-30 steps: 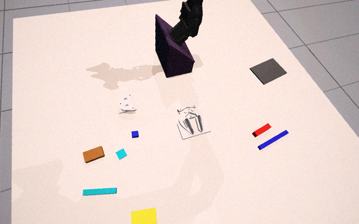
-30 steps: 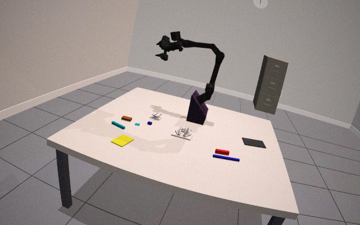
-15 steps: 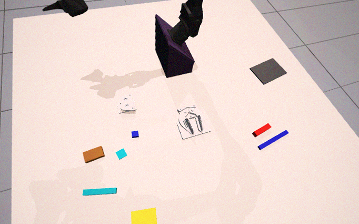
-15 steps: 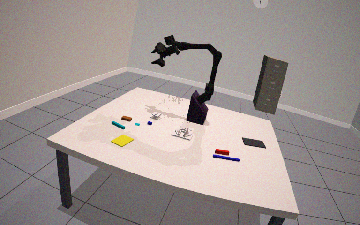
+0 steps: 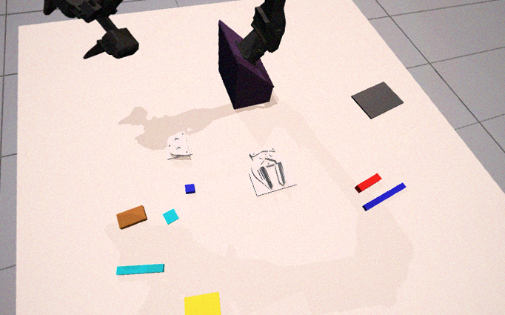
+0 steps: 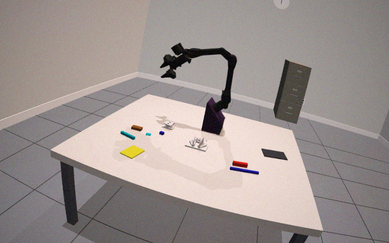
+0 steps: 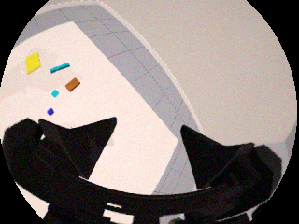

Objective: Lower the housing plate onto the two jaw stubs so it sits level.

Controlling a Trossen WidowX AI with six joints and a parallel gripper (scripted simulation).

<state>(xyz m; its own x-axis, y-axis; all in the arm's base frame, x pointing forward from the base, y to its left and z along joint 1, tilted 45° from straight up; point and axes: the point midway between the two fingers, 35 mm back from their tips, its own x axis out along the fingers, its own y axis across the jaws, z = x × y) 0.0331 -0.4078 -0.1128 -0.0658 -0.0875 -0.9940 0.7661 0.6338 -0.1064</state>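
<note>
The white base [image 5: 290, 183] [image 6: 189, 146] lies on the table with two upright jaws [image 5: 265, 178] [image 6: 202, 143] on it. The white housing plate [image 5: 179, 143] [image 6: 169, 123], with holes in it, is apart from the base, raised on a small white stand near the arm's shadow. My gripper [image 6: 161, 72] [image 7: 149, 125] is open and empty, high above the far left part of the table. It is well away from the plate and the jaws. In the top view it is partly cut off at the top left. The jaw pins are too small to make out.
A blue cube [image 5: 190, 188] [image 7: 50, 112], cyan square [image 5: 171, 216], brown block [image 5: 131, 216], cyan bar [image 5: 140, 269] and yellow plate [image 6: 132, 152] are on the left. A red block [image 5: 368, 183], blue bar [image 5: 384, 197] and dark plate [image 5: 376, 100] are on the right. The purple arm mount [image 5: 253, 86] stands behind.
</note>
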